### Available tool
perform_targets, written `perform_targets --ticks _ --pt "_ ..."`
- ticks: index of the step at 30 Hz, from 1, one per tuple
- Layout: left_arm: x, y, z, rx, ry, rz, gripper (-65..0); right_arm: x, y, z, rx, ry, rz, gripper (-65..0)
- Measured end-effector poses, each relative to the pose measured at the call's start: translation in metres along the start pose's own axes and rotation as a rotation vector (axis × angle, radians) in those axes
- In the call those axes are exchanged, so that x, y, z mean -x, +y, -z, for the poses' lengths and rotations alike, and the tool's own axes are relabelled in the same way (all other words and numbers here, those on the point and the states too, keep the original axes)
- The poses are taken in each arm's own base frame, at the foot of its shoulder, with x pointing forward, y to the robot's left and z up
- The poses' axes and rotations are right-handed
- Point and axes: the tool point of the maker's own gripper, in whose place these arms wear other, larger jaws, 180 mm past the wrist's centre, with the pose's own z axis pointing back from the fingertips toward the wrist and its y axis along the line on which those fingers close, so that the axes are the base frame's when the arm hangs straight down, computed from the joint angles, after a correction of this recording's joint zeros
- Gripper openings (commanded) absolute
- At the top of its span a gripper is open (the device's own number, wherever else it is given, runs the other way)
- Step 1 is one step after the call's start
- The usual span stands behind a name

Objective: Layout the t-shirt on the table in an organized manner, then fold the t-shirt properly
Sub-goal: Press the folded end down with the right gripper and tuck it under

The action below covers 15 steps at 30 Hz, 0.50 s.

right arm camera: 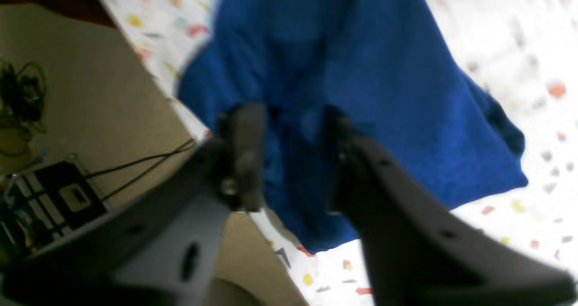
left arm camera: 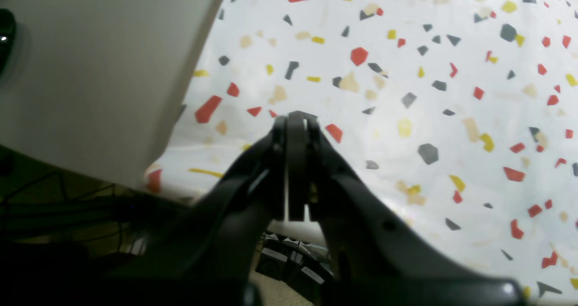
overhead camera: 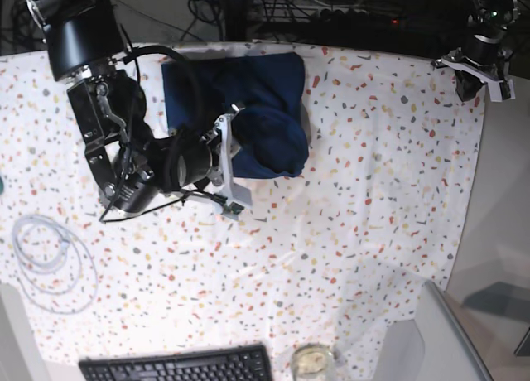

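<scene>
A black computer keyboard [overhead camera: 178, 366] lay at the near edge of the wide table [overhead camera: 364, 190] covered in white cloth flecked with red, orange, yellow and grey chips. Just beside the keyboard, toward the table's near right, stood a small round glass dish [overhead camera: 312, 360]. On the near left part of the table lay a coil of clear thin tubing [overhead camera: 50, 257].

Farther in, left of the table's middle, the right gripper [overhead camera: 230, 161] on its black arm was in the air above the near edge of the large dark navy blue t-shirt [overhead camera: 248, 108] of soft, wrinkled fabric. In the right wrist view its two dark fingers [right arm camera: 244, 157] stood apart with the bunched blue cloth below them.

The t-shirt sat crumpled, not spread flat, at the table's far edge, left of centre.

At the table's far right corner hung the left gripper [left arm camera: 295, 121], its fingers pressed together with nothing between them — only bare speckled cloth lay under it.
</scene>
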Motion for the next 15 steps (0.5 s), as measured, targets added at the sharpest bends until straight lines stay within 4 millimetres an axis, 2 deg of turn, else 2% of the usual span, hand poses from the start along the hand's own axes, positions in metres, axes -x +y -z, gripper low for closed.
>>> perform_targets --ticks 2,3,6,8,10,15 --pt "0.0 0.0 0.0 0.0 0.0 0.0 -65.0 0.0 -0.003 0.005 -0.018 -0.029 0.021 -63.5" --pt "0.0 0.0 0.0 -0.001 0.001 0.0 -65.0 0.006 -0.006 0.008 -0.022 -0.014 0.038 -65.0" --pt "0.0 0.0 0.0 0.0 0.0 0.0 -65.0 0.031 -0.019 0.02 -0.017 0.053 0.094 -64.4" --pt "0.0 0.0 0.0 0.0 -0.001 0.0 -65.0 0.043 -0.019 0.027 -0.024 0.093 0.114 -64.4" --pt "0.0 0.0 0.0 0.0 0.001 0.0 -65.0 0.046 -0.007 0.034 -0.043 0.126 0.07 -64.4" --pt "0.0 0.0 0.0 0.0 0.0 0.0 -65.0 0.042 0.043 0.055 -0.145 0.155 -0.026 -64.4"
